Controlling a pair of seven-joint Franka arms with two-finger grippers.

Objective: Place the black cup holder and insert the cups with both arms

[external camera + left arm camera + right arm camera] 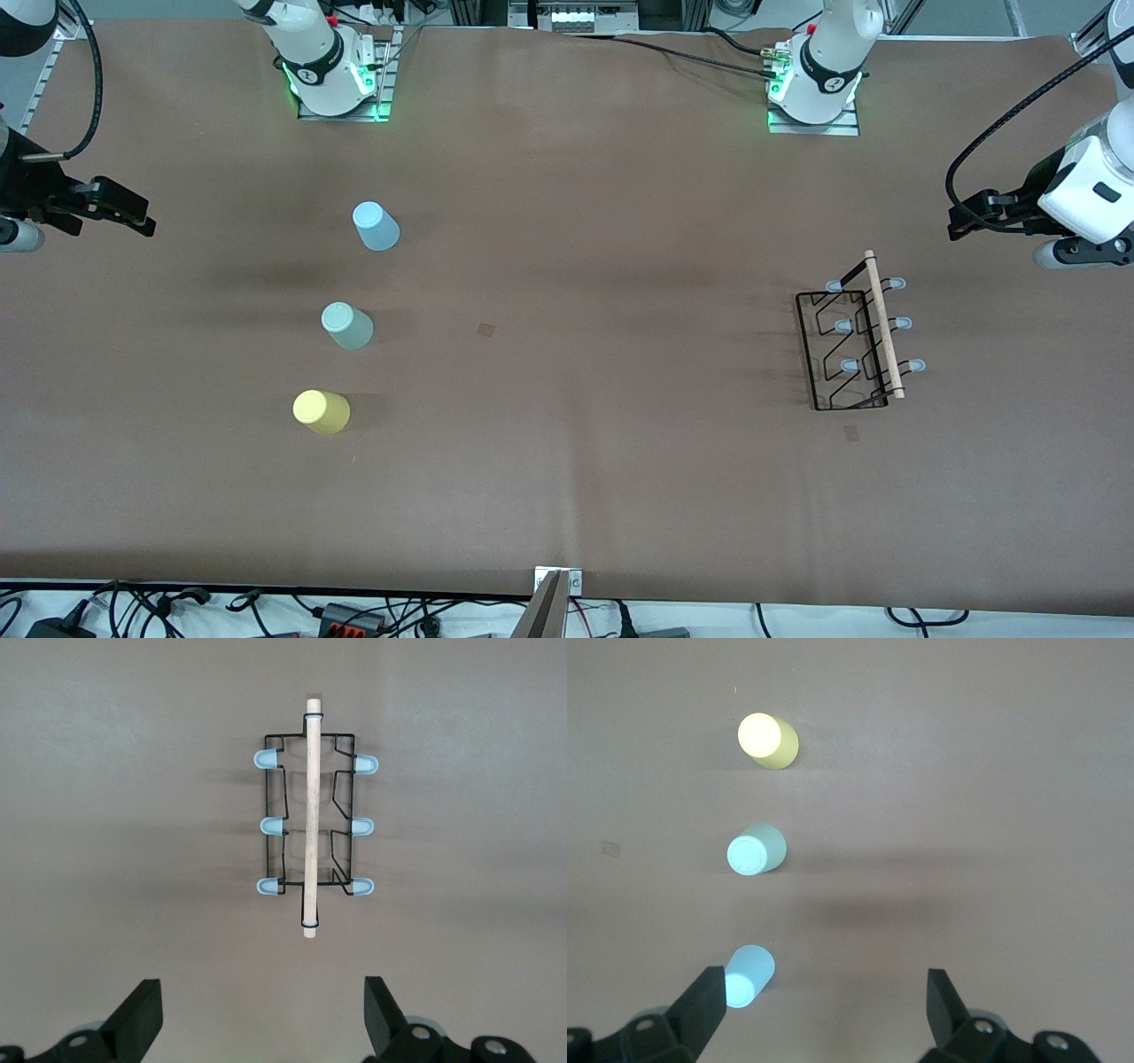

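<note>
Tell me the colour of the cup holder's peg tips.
Pale blue-grey peg tips, clearest in the left wrist view.

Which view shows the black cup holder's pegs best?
The left wrist view: it looks straight down on the black cup holder, all six grey-tipped pegs and the wooden handle plain. The front view shows it smaller, at the left arm's end. The right wrist view shows only cups.

High front camera, two downward wrist cameras

The left gripper [261,1014] hangs in the air at its own end of the table with fingers spread wide and empty, while the right gripper [824,1010] hangs likewise at its end, fingers equally wide apart.
</note>
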